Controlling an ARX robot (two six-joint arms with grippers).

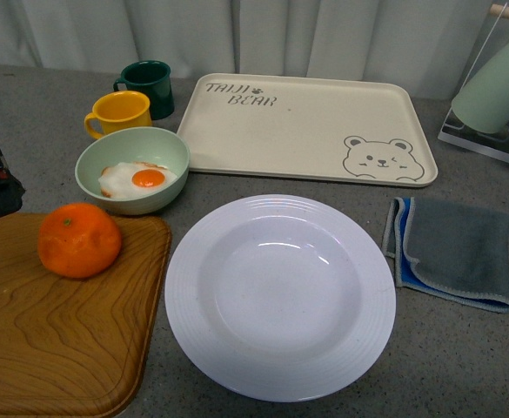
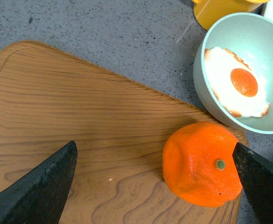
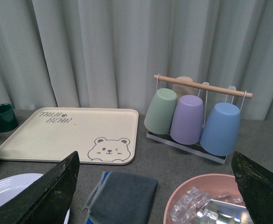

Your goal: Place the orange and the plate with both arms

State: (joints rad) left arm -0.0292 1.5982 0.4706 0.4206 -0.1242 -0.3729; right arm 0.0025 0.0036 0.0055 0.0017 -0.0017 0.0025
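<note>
The left gripper (image 2: pixel 154 148) is open wide, the bumpy round bright orange fruit (image 2: pixel 199 163) ahead of its fingers (image 2: pixel 33 186). It looks firm but may roll; squeeze its middle. The right gripper (image 3: pixel 155 156), open and empty, hangs near the big white ridged plate (image 3: pixel 8 189).

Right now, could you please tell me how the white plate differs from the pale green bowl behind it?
Colour: the plate is white, the bowl pale green. Shape: the plate is much wider and shallower, with a ridged rim; the bowl is narrower, deeper and plain-rimmed. Contents: the plate is empty, the bowl holds a fried egg. Both are round and sit upright on the grey table.
</note>
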